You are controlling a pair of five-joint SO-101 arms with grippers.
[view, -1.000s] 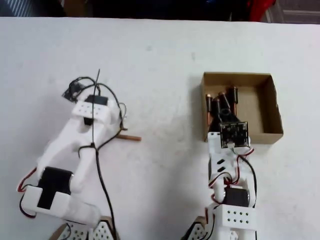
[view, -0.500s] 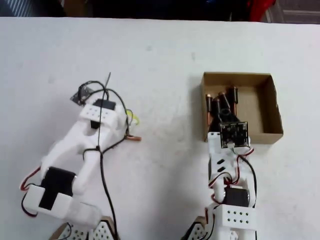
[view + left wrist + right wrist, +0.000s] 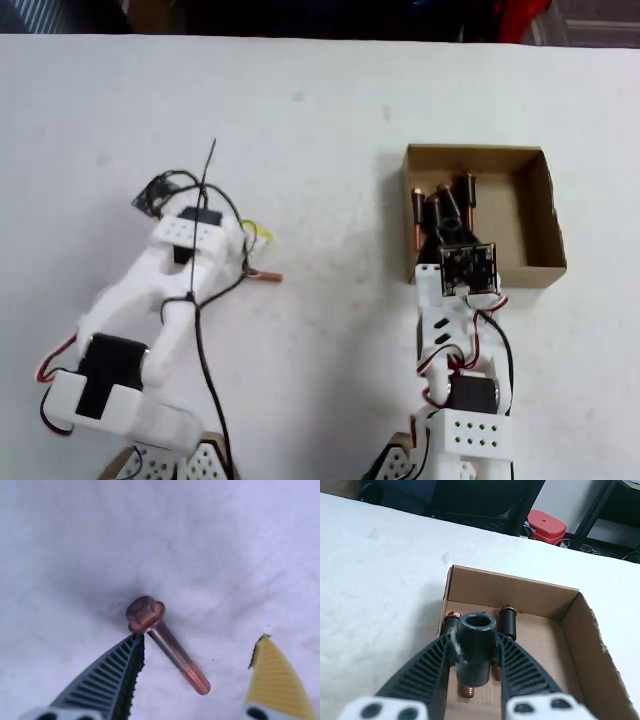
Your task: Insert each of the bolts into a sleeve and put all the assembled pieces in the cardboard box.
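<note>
Left gripper (image 3: 200,641): released, jaws wide, low over the white table (image 3: 330,100). One copper bolt (image 3: 167,647) lies flat between the fingers. The grey fingertip (image 3: 131,652) sits right at the flange of the bolt's head. The yellow fingertip (image 3: 267,672) stands apart on the far side of the threaded end.

Right gripper (image 3: 475,642): clenched on a dark sleeve (image 3: 476,652), held upright with its bore facing up, over the near left corner of the cardboard box (image 3: 475,150).

Box contents: assembled pieces (image 3: 440,205) bunched against the left wall and far-left corner. The right half of the floor is bare cardboard.

Clearance: a wide stretch of table lies between bolt and box. The box is well in from the table's far edge.
</note>
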